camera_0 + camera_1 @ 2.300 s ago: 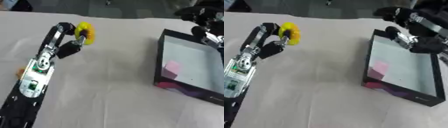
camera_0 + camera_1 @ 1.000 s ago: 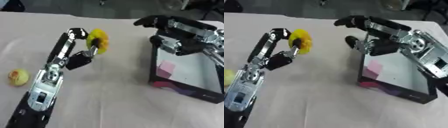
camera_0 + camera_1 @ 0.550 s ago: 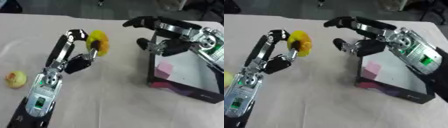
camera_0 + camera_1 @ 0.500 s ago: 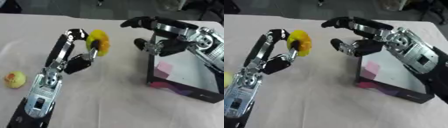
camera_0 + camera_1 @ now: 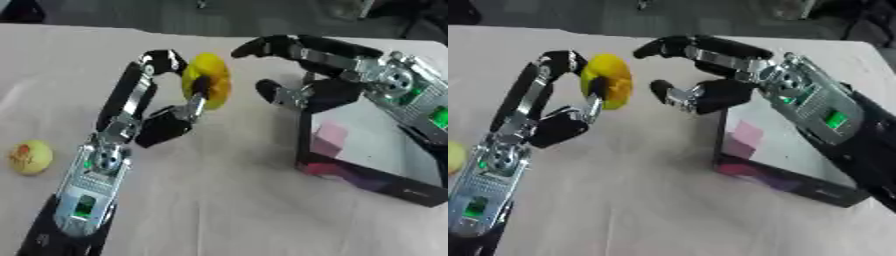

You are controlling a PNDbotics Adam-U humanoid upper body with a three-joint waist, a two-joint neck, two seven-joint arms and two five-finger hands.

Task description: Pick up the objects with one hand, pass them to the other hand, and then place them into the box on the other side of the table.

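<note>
My left hand (image 5: 162, 120) holds a yellow rounded object (image 5: 207, 80) above the table, with fingers curled over its top and the thumb against its near side. My right hand (image 5: 324, 75) hangs open just to the right of it, fingers arched above and thumb below, a small gap away from the object. A black box (image 5: 385, 172) with a white floor lies on the right side of the table, and a pink piece (image 5: 330, 137) lies inside near its left wall. A second small yellow-and-red object (image 5: 30, 157) rests on the cloth at far left.
A pale cloth (image 5: 227, 210) covers the table. Its far edge (image 5: 105, 27) runs along the top of the view, with dark floor beyond.
My right hand has moved left from over the box toward the yellow object, fingers spread. My left hand has brought the object a little to the right. The camera has also shifted.
</note>
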